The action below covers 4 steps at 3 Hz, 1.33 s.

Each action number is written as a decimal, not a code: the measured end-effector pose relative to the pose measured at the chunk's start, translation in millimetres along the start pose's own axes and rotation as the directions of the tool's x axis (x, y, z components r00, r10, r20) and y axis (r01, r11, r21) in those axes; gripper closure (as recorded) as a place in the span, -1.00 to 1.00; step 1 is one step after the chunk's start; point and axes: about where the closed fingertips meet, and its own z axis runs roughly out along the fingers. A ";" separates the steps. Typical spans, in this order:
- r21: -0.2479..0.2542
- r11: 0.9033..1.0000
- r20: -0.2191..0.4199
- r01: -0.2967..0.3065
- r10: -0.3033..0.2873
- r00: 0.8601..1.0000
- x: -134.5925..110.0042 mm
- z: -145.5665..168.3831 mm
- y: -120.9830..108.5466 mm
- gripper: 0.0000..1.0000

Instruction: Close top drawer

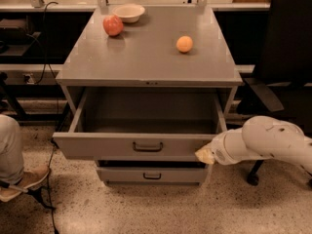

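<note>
The top drawer (117, 146) of the grey cabinet stands pulled far out, its inside bare, with a small dark loop handle (148, 146) at the centre of its flat front. The gripper (205, 154) is at the end of my white arm (265, 141), which reaches in from the right. It sits against the right end of the drawer front, at about handle height. Below the open drawer, a lower grey drawer (151, 174) with a like handle is shut.
On the cabinet top (146, 52) lie a red apple (112, 26), a white bowl (128, 12) and an orange (184, 44). A black office chair (285, 57) stands at the right. A person's leg and shoe (14, 172) and floor cables are at the left.
</note>
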 end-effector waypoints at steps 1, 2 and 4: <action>0.002 1.000 0.066 -0.004 0.004 0.998 -17.7 8.5 -11.5 1.00; -0.004 1.000 0.164 0.005 -0.004 0.986 -48.9 22.0 -28.3 1.00; -0.029 0.999 0.266 0.028 -0.020 0.964 -83.6 37.1 -43.6 1.00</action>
